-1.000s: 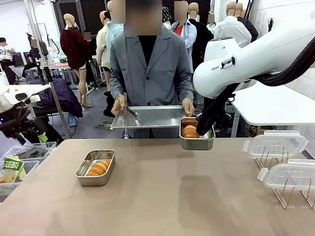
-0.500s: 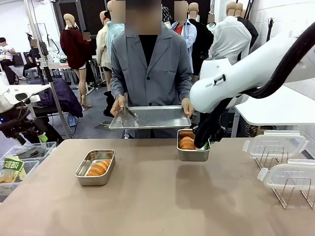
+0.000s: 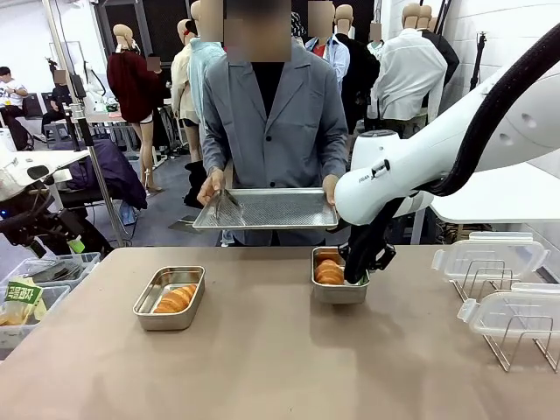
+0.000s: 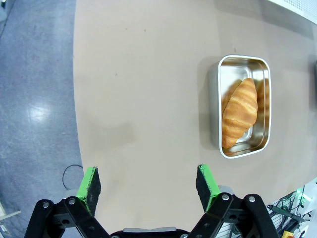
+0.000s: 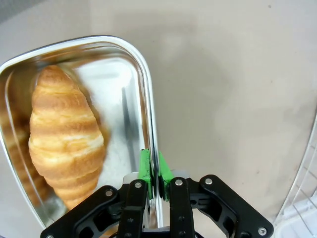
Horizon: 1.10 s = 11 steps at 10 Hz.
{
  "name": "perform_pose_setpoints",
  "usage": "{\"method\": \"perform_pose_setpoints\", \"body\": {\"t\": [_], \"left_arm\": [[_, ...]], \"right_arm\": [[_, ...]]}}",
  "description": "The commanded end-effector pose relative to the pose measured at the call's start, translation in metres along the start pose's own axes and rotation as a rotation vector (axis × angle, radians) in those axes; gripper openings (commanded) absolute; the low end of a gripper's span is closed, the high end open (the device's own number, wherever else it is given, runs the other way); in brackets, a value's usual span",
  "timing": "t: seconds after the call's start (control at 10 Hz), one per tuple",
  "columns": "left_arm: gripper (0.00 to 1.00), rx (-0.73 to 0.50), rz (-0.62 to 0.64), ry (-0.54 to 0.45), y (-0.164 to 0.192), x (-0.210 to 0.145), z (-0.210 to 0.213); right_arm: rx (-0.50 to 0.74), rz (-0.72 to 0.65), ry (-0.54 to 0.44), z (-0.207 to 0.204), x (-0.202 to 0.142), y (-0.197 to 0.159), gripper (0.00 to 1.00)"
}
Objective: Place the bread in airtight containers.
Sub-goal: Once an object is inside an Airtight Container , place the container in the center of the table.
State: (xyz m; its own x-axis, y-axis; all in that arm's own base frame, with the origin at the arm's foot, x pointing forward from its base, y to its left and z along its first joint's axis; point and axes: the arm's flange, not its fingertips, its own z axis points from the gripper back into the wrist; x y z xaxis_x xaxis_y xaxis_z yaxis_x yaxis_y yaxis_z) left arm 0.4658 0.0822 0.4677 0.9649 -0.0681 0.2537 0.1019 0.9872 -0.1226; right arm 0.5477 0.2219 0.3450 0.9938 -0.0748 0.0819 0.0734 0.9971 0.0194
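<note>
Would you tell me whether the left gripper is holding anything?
No, the left gripper is open with bare table between its pads; the container with its roll lies apart.

A tan table [image 3: 262, 376] with a matte top spreads across the foreground. Beyond its far edge lies a glossy grey-blue floor [image 3: 166, 219] with pale patches of glare. A white wall [image 3: 516, 35] rises at the right, and a second, white table [image 3: 490, 188] stands in front of it. At the left are a chair [image 3: 109, 171] draped in dark cloth, a slanted metal pole [image 3: 101, 188] and clear plastic crates [image 3: 52, 262] just beside the tan table.
</note>
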Motion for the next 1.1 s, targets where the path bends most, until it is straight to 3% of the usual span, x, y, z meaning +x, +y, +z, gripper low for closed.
{"method": "perform_pose_setpoints", "body": {"t": [0.0,0.2,0.5,0.6,0.8,1.0], "left_arm": [[1.00,0.024,0.008,0.006,0.002,0.000,0.001],[1.00,0.024,0.008,0.006,0.002,0.000,0.001],[1.00,0.024,0.008,0.006,0.002,0.000,0.001],[1.00,0.024,0.008,0.006,0.002,0.000,0.001],[1.00,0.024,0.008,0.006,0.002,0.000,0.001],[1.00,0.024,0.008,0.006,0.002,0.000,0.001]], "right_arm": [[-0.034,-0.006,-0.016,0.001,0.004,0.007,0.00],[-0.039,0.021,0.002,0.004,0.003,0.005,0.36],[-0.042,-0.045,0.006,0.024,0.000,-0.002,0.94],[-0.024,-0.014,-0.011,0.039,-0.002,-0.009,1.00],[0.009,0.078,-0.060,0.082,-0.012,-0.027,1.00],[-0.016,0.066,-0.098,0.124,-0.017,-0.050,1.00]]}}
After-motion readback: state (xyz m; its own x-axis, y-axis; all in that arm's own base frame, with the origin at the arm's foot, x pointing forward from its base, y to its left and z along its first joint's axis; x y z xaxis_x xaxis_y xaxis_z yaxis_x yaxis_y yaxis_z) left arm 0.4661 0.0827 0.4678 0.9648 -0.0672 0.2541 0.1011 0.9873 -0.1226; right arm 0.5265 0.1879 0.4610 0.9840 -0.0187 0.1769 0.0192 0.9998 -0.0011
